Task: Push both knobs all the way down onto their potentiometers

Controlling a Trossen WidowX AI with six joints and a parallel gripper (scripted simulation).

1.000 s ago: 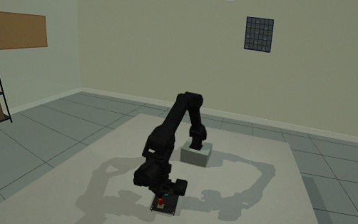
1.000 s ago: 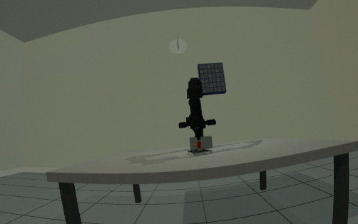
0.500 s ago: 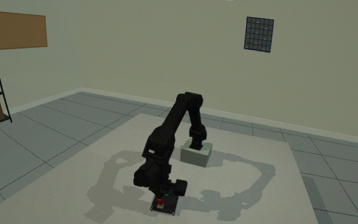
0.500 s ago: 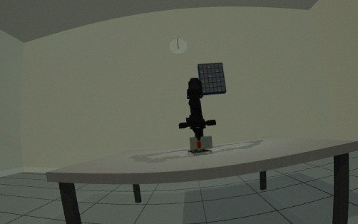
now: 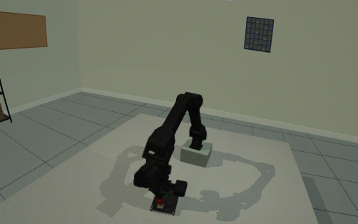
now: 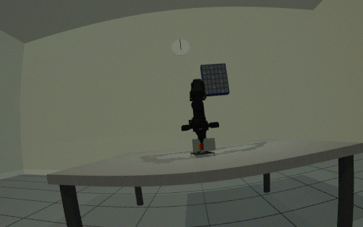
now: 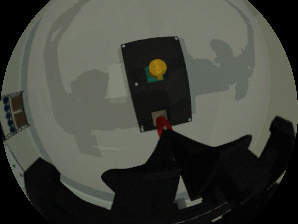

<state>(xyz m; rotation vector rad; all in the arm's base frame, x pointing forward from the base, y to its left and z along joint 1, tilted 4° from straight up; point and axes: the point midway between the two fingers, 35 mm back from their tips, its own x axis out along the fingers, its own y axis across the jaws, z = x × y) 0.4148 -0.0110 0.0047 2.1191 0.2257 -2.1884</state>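
The dark circuit board (image 5: 171,205) (image 7: 175,95) stands on short legs on the table. A red knob (image 5: 160,202) (image 6: 202,147) (image 7: 162,123) stands over the tan potentiometer (image 5: 160,206) (image 7: 157,115) near one end of the board. A yellow knob (image 7: 157,67) stands over the teal potentiometer (image 7: 151,76) near the other end. My gripper (image 5: 160,197) (image 6: 201,142) (image 7: 166,132) is shut with nothing between its fingers. Its tips are at the top of the red knob, which they partly hide; whether they touch it I cannot tell. How far either knob sits above its potentiometer is unclear.
The arm's pale base block (image 5: 195,157) stands behind the board on the pale table top (image 5: 87,178) (image 6: 124,170). The arm reaches over from it, and its shadows fall on both sides of the board. A shelf rack (image 5: 1,85) stands at the far left, off the table.
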